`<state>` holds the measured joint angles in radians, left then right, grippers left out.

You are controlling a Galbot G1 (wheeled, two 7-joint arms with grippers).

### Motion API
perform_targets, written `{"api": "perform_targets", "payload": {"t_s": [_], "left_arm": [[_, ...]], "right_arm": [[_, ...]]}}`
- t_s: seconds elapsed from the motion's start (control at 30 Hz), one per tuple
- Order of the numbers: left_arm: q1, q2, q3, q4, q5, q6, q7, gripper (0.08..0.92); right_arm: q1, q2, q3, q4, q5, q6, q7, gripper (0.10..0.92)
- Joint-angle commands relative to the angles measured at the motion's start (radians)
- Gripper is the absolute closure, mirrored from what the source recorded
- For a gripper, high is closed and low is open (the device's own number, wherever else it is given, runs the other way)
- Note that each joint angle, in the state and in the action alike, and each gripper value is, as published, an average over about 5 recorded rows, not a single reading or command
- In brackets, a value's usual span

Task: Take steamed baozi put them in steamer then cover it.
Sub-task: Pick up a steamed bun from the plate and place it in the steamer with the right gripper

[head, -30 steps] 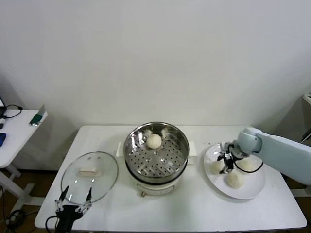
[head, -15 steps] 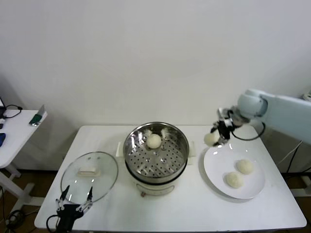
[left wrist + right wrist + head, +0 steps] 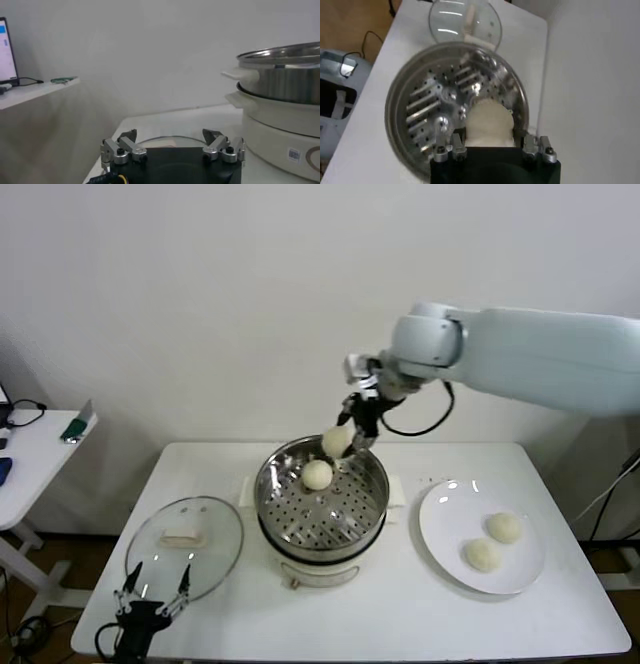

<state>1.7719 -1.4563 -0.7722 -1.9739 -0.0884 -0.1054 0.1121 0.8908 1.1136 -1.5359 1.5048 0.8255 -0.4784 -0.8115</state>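
The right gripper (image 3: 352, 434) hangs above the far rim of the round, shiny stainless-steel steamer (image 3: 322, 504), clenched on a smooth, cream-white dough bun (image 3: 335, 441). Just below it, a second round bun (image 3: 317, 474) rests on the perforated metal bottom. The basket sits on a cream-white pot base (image 3: 318, 566) with side handles. Beyond the steamer from that gripper lies the clear glass cover (image 3: 185, 546) with its metal rim and beige oblong handle. The left gripper (image 3: 152, 596) waits at the cover's near edge, fingers spread, grasping nothing. On the white worktop (image 3: 400, 609), a flat white plate (image 3: 483, 534) carries two more buns (image 3: 503, 527), well apart from both grippers.
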Motion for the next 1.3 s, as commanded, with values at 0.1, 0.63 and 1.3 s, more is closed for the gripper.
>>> {"api": "perform_targets", "payload": {"t_s": [0.1, 0.63, 1.3], "left_arm": [[0.000, 0.000, -0.001, 0.000, -0.001, -0.001, -0.001, 0.177], [-0.005, -0.003, 0.003, 0.007, -0.001, -0.005, -0.003, 0.177], [-0.004, -0.002, 0.003, 0.005, -0.002, -0.009, -0.003, 0.177]], "right_arm": [[-0.169, 0.225, 0.007, -0.066, -0.055, -0.070, 0.075, 0.397], [-0.291, 0.281, 0.013, -0.160, -0.154, -0.111, 0.131, 0.397], [-0.095, 0.073, 0.005, -0.070, -0.149, 0.018, -0.003, 0.204]]}}
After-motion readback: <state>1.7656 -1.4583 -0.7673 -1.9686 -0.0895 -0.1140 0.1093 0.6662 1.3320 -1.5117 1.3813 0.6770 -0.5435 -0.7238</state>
